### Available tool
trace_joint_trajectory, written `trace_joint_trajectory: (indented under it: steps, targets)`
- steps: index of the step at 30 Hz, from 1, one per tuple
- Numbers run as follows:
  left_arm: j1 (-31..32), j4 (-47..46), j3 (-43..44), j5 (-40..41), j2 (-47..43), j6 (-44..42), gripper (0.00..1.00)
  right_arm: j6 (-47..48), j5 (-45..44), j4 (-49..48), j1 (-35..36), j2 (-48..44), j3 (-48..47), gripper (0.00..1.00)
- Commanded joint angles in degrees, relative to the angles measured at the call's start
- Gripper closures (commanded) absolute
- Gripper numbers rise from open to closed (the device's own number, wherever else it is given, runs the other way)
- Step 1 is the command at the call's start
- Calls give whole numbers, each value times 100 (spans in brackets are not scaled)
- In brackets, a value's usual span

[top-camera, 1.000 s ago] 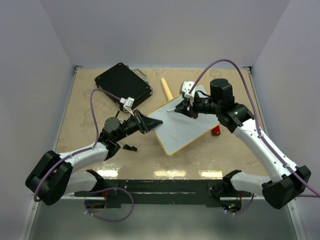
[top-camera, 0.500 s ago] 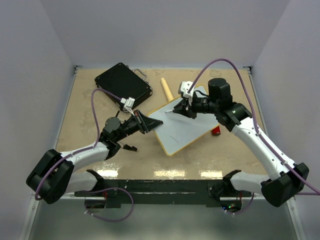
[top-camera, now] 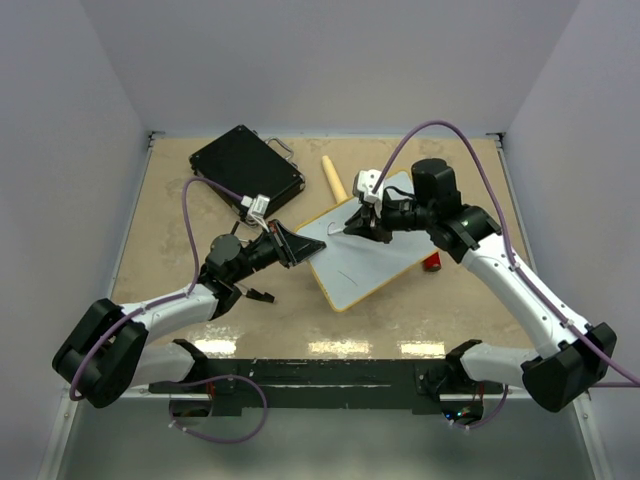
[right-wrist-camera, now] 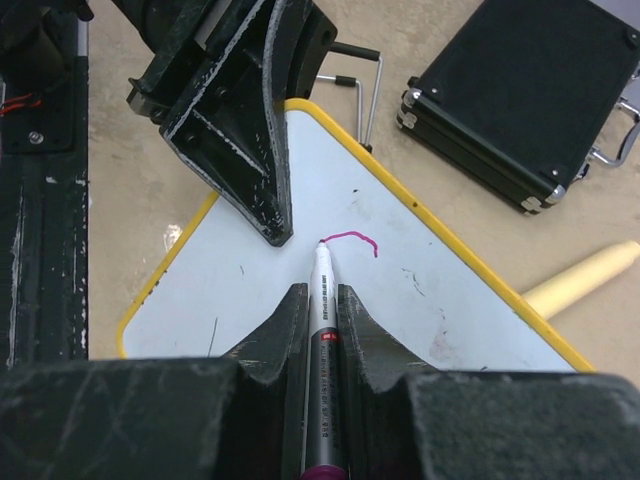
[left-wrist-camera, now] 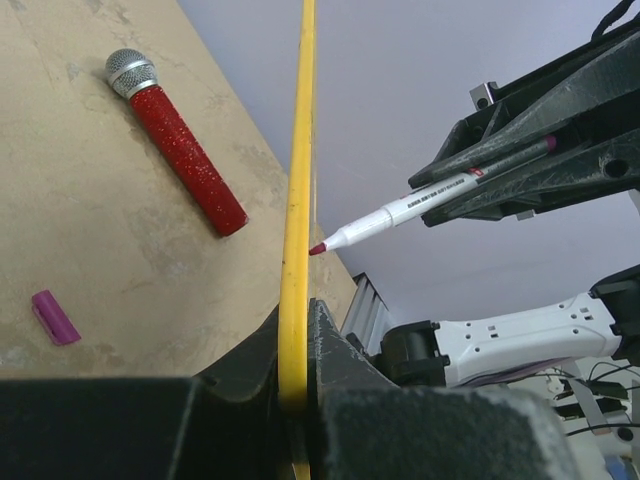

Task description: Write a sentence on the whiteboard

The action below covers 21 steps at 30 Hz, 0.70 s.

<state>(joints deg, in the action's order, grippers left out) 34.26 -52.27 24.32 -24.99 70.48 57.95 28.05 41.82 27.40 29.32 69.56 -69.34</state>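
Note:
The whiteboard (top-camera: 370, 262), white with a thin yellow frame, is held up tilted above the middle of the table. My left gripper (top-camera: 303, 246) is shut on its left corner; in the left wrist view the jaws (left-wrist-camera: 297, 322) pinch the yellow edge (left-wrist-camera: 298, 190). My right gripper (top-camera: 362, 222) is shut on a white marker (right-wrist-camera: 322, 275) with a magenta end. The marker's tip touches the board close to the left gripper's fingers (right-wrist-camera: 268, 190). Of the sentence, one short curved magenta stroke (right-wrist-camera: 352, 238) shows on the whiteboard (right-wrist-camera: 420, 300), starting at the tip.
A black case (top-camera: 246, 165) lies at the back left, with a wooden stick (top-camera: 333, 178) beside it. A red glittery microphone (left-wrist-camera: 180, 160) lies under the board's far side, and a magenta cap (left-wrist-camera: 54, 317) sits on the table nearby.
My right gripper has shifted a little to the left and nearer along the board with the marker. The left gripper and the board have stayed put.

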Motion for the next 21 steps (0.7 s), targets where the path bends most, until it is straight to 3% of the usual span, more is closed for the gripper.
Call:
trace_joint_trajectory:
  steps: [1,14,21]
  targets:
    - [19,-846,319,117,-324,32,100,314,124,362,56,40,17,100]
    - [-16,-741,302,109,-403,-38,100,130,-1044,257,74,-144,9,100]
    - [-16,-811,302,47,-333,-3,100,113,-598,248,65,-13,-141,100]
